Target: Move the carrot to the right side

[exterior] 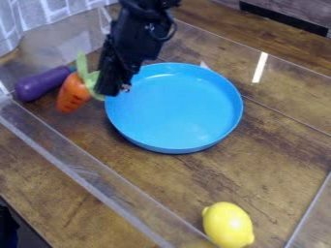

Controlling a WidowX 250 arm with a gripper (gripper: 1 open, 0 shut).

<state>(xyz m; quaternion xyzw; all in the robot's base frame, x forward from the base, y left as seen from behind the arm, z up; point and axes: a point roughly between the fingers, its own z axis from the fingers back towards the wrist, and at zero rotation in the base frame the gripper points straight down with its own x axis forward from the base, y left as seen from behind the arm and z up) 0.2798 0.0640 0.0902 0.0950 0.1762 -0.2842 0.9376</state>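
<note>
The carrot (75, 90), orange with a light green leafy end, hangs tilted above the table just left of the blue plate (181, 107). My gripper (96, 83) is shut on its leafy end, the black arm reaching down from the top of the view. The carrot's orange body points down and left, close to the purple eggplant (43, 81). The fingertips are partly hidden by the leaves.
A yellow lemon (227, 225) lies near the front right corner. Clear plastic walls run along the left and front of the wooden table (278, 145). The blue plate takes up the middle.
</note>
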